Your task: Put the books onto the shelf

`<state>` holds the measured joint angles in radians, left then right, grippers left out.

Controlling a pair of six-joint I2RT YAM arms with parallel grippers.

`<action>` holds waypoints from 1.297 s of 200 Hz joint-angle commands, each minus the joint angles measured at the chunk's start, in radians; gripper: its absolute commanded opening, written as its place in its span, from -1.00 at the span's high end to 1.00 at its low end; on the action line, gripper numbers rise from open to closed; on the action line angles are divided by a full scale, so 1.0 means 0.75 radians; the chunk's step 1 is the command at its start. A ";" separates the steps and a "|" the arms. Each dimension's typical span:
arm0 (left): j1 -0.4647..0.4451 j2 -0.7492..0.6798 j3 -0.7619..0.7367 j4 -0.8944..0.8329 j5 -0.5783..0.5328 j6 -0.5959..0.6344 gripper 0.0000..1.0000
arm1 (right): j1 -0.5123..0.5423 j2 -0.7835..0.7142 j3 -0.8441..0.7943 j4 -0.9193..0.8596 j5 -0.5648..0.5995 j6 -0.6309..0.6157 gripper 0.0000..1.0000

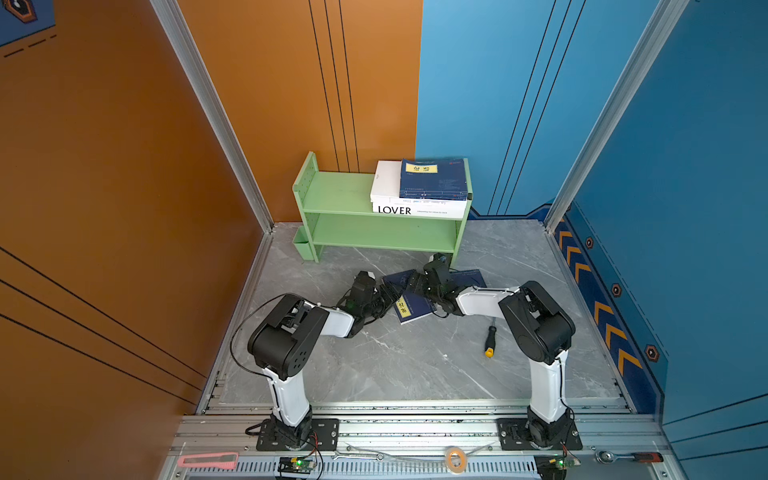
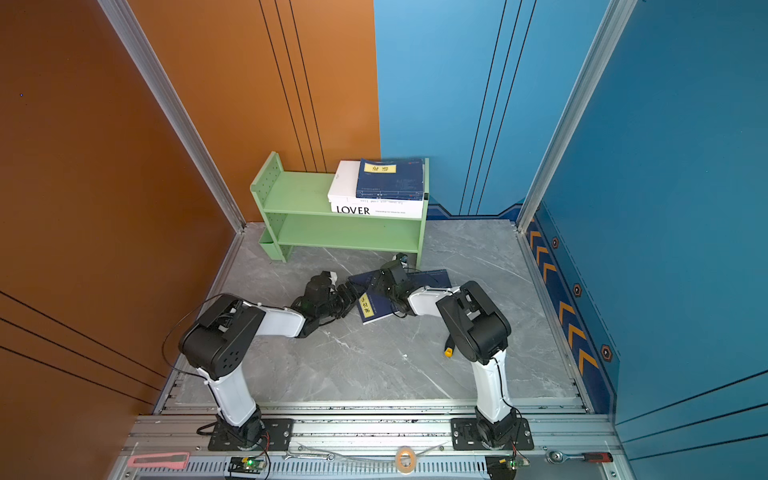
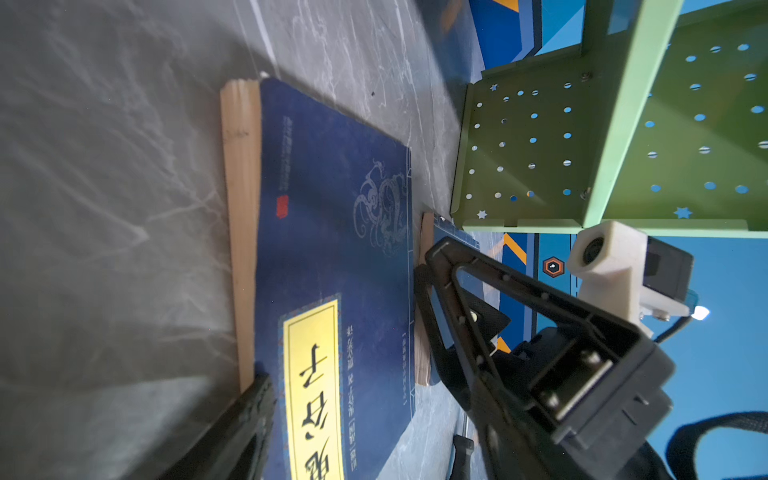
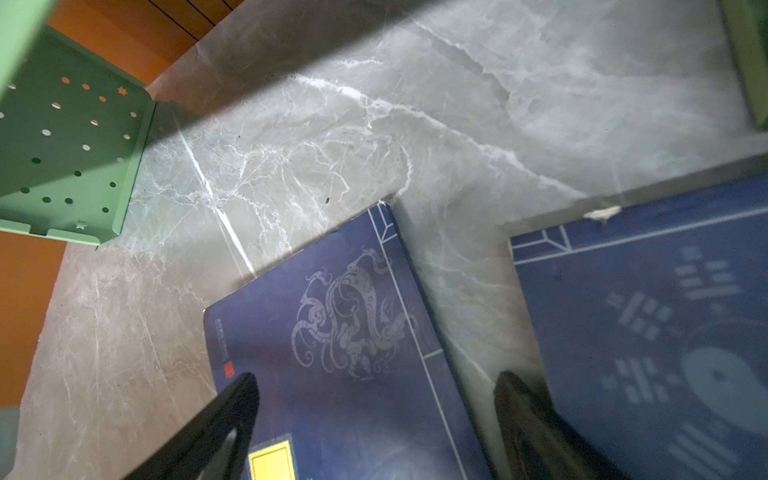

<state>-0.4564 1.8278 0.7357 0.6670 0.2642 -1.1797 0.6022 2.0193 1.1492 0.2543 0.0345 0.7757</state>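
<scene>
Dark blue yellow-labelled paperback point(image 3: 332, 216) is flanked, long axis roughly toward green metal shelf point(image 1: 345, 195): spine edge straddled by right pincer point(image 4: 374, 386), page edge met by left pincer point(image 1: 388, 296); both spread, empty.

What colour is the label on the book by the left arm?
Yellow label, dark characters, on the dark blue book; best in left wrist view.

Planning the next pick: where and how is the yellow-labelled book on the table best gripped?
Likely by its long edges, low from the sides. The book lies flat, cover up, so a pinch from above finds nothing. Left gripper at the page edge; right gripper at the opposite edge, where the gap to the second book leaves finger room.
</scene>
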 commanded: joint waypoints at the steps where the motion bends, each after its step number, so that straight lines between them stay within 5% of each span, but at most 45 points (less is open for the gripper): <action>1: 0.055 0.015 -0.030 -0.094 -0.051 0.010 -0.52 | 0.043 0.022 0.008 -0.114 -0.007 0.018 -0.80; 69: 0.330 -0.255 -0.101 -0.236 0.031 0.159 -0.54 | 0.297 -0.106 -0.067 -0.165 -0.086 0.185 -0.75; 125: 0.448 -0.343 0.060 -0.672 0.113 0.502 -0.59 | 0.551 0.015 0.217 -0.208 -0.220 -0.001 -0.76; 197: 0.471 -0.170 0.223 -0.687 0.136 0.571 -0.58 | 0.455 -0.253 0.067 -0.238 -0.057 -0.073 -0.78; 259: 0.362 -0.002 0.416 -0.798 0.124 0.637 -0.58 | 0.378 -0.547 -0.136 -0.353 0.185 -0.057 -0.84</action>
<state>-0.1490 1.7824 0.9760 0.1432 0.3450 -0.7525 0.8989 1.6894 1.1084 0.0582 0.0639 0.7387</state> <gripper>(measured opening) 0.790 0.915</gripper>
